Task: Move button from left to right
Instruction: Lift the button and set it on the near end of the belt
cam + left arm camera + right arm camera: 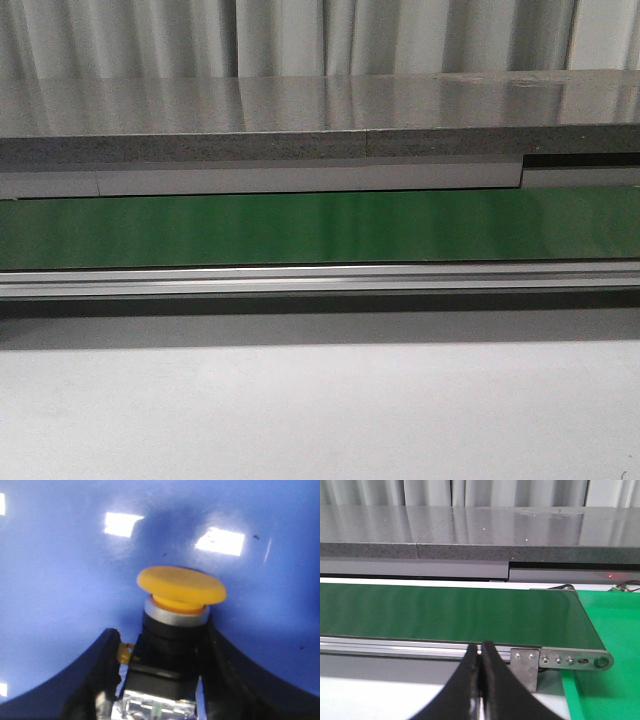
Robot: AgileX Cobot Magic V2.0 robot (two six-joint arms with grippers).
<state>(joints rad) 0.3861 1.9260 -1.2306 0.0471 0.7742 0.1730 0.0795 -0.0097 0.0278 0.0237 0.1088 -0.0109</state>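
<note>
1. Button (177,625) is seen only in the left wrist view, where its yellow-orange mushroom cap, silver collar and black body are between the two dark fingers (227,680) of the left hand (162,690).
2. A blue glossy surface (60,570) with bright light reflections is shown behind the button; whether the button touches it cannot be told.
3. A clear block with a small green mark is visible at the base of the button's body, between the fingers.
4. The right hand (480,680) is shown in the right wrist view with its black fingers pressed together and nothing held between them.
5. A green conveyor belt (450,612) with an aluminium side rail (395,645) is seen beyond the right hand, and the belt's end roller bracket (570,659) lies beside a green mat (615,625).
6. In the front view, the same green belt (300,228) is shown running across the picture, with a pale worktop (300,410) in front and a grey stone-like ledge (300,115) behind.
7. Neither hand nor the button is visible in the front view.
</note>
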